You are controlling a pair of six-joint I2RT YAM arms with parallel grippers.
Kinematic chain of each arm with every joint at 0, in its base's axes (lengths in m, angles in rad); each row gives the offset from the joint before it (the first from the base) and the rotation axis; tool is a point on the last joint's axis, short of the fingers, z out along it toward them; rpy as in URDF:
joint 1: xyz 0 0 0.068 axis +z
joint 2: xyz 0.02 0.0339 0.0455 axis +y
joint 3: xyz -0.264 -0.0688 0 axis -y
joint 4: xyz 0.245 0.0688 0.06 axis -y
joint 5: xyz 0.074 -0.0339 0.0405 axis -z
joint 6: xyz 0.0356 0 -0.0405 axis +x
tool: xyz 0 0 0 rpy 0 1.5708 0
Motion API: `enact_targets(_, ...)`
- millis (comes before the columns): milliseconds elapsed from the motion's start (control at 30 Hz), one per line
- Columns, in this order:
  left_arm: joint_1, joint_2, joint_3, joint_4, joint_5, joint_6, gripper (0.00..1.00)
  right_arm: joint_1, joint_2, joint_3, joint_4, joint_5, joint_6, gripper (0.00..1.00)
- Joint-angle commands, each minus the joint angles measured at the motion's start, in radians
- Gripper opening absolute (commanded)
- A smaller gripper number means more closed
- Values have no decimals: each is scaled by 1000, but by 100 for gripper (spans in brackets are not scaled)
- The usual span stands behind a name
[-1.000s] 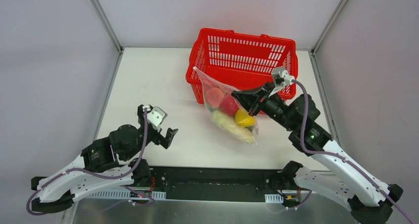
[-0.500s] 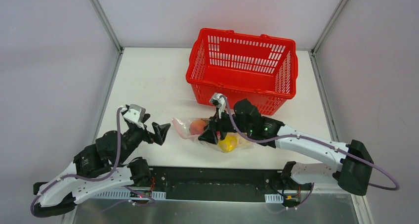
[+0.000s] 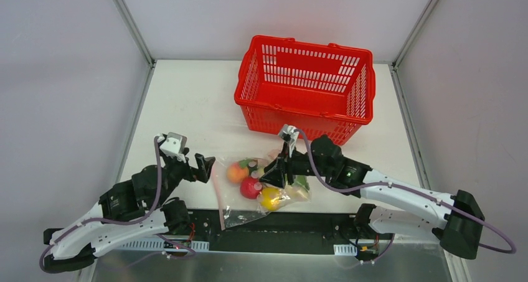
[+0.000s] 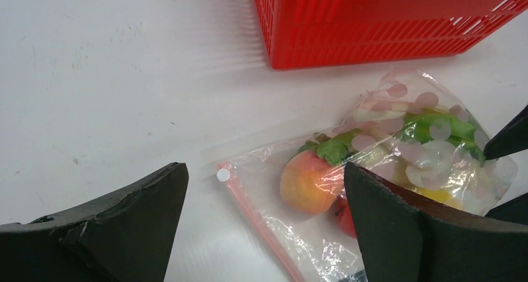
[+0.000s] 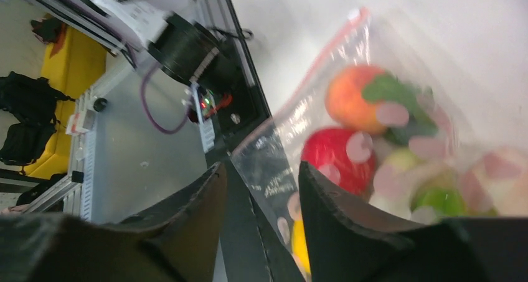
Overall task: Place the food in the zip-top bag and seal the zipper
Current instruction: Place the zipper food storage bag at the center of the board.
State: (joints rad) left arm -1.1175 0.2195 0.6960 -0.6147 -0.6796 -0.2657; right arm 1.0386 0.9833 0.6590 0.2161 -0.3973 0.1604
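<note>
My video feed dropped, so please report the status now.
Left gripper jaws open beside zipper. Right gripper jaws open over zip-top bag. Food inside bag, seal unclear. Red basket behind, not in the way.

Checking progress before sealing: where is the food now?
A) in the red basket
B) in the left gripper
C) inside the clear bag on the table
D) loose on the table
C: the food shows through the zip-top bag, which lies in front of the red basket.

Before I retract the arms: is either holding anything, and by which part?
Nothing is held: left fingers open near the bag; right fingers apart, nothing between them.
</note>
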Motion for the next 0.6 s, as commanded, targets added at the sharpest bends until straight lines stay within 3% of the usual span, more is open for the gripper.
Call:
enact_targets(0,7,68,-5,1,38,-57,99,9,70,-56,-81,71,72,41)
enact_targets(67,6,92,-11,10,49,-67,99,23,121,-99,-75,116,108,36)
enact_targets(200,6,128,-32,47,58,-86,99,44,197,-137,-55,239,143,36)
enact_targets(367,6,180,-38,62,50,-105,99,48,224,-82,-71,325,124,47)
enact_targets(567,7,218,-58,72,2,-132,99,47,63,-41,-12,356,66,59)
